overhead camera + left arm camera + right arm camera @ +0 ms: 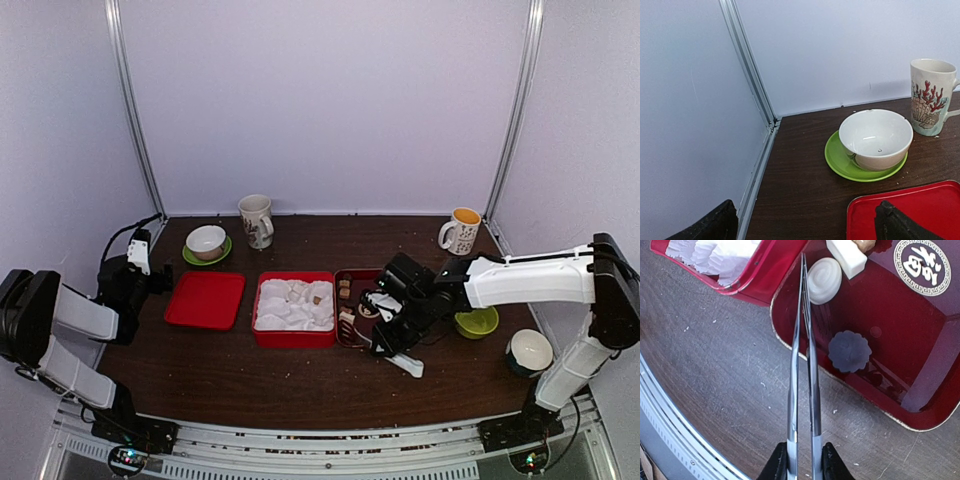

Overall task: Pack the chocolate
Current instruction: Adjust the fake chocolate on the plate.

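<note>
right pincer (pixel 805 462): clamped on the handle end of the metal tongs (pixel 803 365), blades squeezed nearly together
tongs tips: over the near-left rim of the dark red tray (pixel 900 380), just beside a round cream-white piece (pixel 824 280); can't tell if they touch it
chocolate (pixel 345 292): most of it lies in the dark red tray
tray pieces: the cream round; a white block (pixel 846 257) just behind it; a dark scalloped disc (pixel 849 351) apart from both, close against the tray's near rim; a tan bit (pixel 864 244) at the frame edge
packed so far: one tan piece (pixel 318 298) sits in the right side of the white insert (pixel 285 305)
red box (pixel 293 338): holds the insert, just left of the dark red tray
right arm: reaches in from the right, wrist over the tray's right half
beside right arm: green bowl (pixel 476 322), white cup (pixel 530 350) nearer the bench edge, yellow-lined mug (pixel 460 232) at the back
left pincer (pixel 805 212): fingers wide apart, at the bench's left edge, facing the back wall
under its right finger: corner of a flat red tray (pixel 920 205)
ahead of it: white bowl (pixel 876 137) on a green saucer (pixel 840 160), with a shell-print mug (pixel 930 97) to their right
bench (pixel 300 390): dark wood grain
</note>
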You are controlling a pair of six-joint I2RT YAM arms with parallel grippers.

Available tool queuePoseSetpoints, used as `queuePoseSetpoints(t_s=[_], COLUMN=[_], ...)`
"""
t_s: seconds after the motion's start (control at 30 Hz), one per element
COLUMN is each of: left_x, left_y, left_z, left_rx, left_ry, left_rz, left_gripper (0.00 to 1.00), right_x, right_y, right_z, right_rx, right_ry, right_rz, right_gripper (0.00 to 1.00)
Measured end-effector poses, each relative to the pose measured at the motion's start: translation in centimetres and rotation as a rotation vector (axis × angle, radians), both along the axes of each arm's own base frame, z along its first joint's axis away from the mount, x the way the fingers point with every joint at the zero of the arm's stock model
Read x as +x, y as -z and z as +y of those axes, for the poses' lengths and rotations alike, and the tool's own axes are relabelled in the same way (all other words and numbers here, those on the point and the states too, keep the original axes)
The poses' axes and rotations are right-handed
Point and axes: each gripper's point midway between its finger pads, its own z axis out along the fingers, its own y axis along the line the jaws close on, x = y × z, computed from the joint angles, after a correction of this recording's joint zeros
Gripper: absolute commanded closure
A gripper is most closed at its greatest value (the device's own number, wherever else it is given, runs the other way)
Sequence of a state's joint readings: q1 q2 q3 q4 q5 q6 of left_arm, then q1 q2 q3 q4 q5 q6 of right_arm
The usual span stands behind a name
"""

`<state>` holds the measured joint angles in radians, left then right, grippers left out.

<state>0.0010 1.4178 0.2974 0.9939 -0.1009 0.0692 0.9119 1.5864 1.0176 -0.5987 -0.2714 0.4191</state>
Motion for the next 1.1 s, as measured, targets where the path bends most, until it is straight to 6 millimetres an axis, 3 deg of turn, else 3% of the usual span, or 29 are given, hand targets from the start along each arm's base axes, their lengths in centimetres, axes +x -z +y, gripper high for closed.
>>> queuePoseSetpoints(t_s=[0.37, 0.63, 0.93, 1.1], left_x=[0.0, 0.0, 0.0, 0.0], left_y=[0.0, 0.0, 0.0, 0.0], left_z=[0.0, 0.0, 0.0, 0.0], left_rx=[0.0, 0.0, 0.0, 0.0], left_ry=[0.0, 0.0, 0.0, 0.0], left_rz=[0.0, 0.0, 0.0, 0.0], left_gripper=[0.02, 0.02, 0.02, 0.02], right_x=[2.0, 2.5, 1.3, 0.1], right_y=[-0.4, -3.4, -2.3, -3.1], right_z=[-2.9, -3.4, -4.0, -5.0], right_rx=[-0.146, -0.086, -0.098, -0.101], right_ry=[0.074, 0.093, 0.056, 0.02], right_rz=[-0.111, -0.186, -0.155, -0.145], right_gripper=[0.81, 0.82, 0.8, 0.74])
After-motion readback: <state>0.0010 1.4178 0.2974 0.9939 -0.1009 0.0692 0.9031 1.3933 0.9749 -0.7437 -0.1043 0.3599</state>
